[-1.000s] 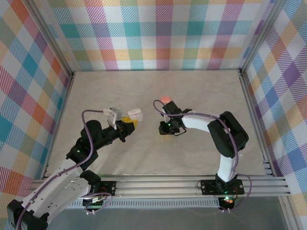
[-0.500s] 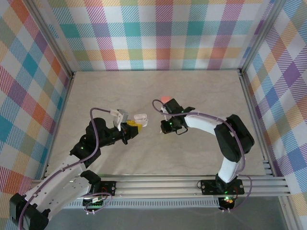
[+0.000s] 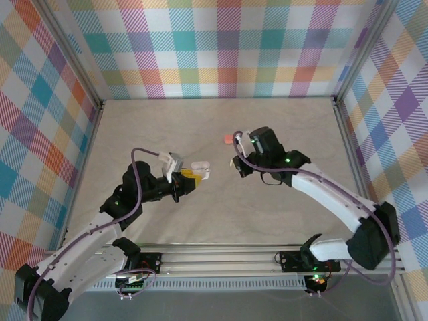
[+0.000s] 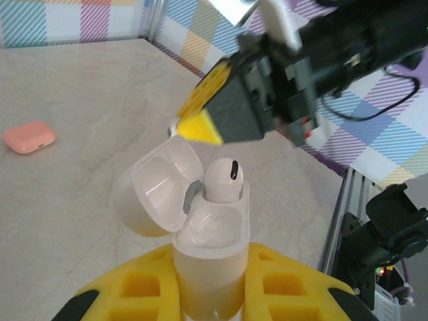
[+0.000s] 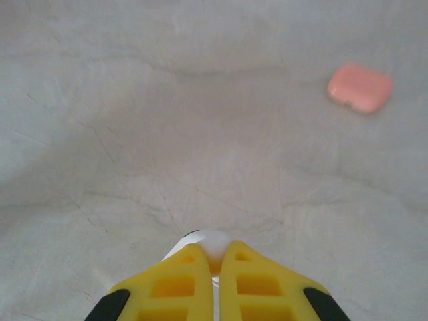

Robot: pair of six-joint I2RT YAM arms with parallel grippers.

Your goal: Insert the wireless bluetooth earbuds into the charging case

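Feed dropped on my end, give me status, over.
Left claw shut on open white case, first earbud seated. Right claw shut on second white earbud. Pink case closed, well aside.

Marbled tabletop (image 3: 167,127), plaid walls (image 3: 221,47), seemingly aluminium frame rails (image 3: 221,257).

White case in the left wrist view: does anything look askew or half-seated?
No. The white earbud in the open white case stands proud of its well, head above the rim, but it looks seated. The well beside it looks empty. The right gripper pinches a second white earbud.
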